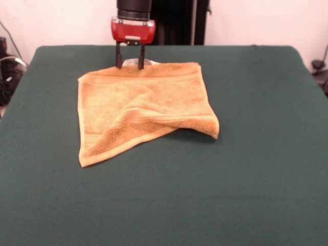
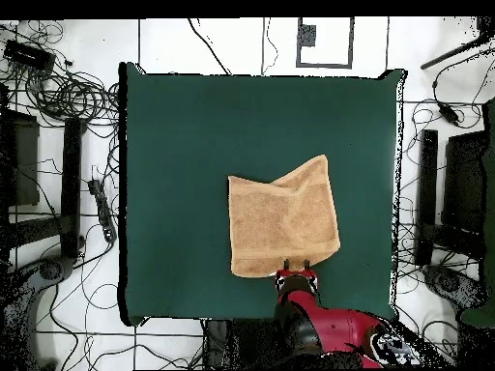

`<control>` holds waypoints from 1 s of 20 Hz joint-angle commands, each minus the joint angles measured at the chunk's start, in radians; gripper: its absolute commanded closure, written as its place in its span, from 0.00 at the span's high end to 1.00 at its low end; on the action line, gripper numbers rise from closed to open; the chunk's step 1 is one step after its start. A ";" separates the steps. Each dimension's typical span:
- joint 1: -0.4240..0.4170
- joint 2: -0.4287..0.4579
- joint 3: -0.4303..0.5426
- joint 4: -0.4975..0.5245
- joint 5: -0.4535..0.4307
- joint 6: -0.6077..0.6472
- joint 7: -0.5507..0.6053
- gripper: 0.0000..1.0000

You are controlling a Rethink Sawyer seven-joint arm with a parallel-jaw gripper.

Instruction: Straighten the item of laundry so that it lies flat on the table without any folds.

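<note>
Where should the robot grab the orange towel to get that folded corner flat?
Probably the folded-under corner of the towel, at its tip. That flap lies tucked under the rest, so coming down from above and pulling it outward over the bare table should open it.

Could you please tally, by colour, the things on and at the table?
Golden-orange: 1, the towel
Dark green: 1, the table
Red and black: 1, the gripper
Total: 3

1. The worktop (image 1: pixel 266 169) is a wide rectangle under plain dark green cloth.
2. A golden-orange towel (image 1: pixel 138 105) lies on it, its 5 o'clock corner folded under in the front view.
</note>
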 commanded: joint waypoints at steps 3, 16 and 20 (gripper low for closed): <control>0.012 -0.001 0.109 0.010 -0.012 0.105 0.120 1.00; 0.007 -0.008 0.141 -0.025 -0.016 0.147 0.106 1.00; 0.032 0.107 0.101 -0.072 0.002 0.068 0.118 1.00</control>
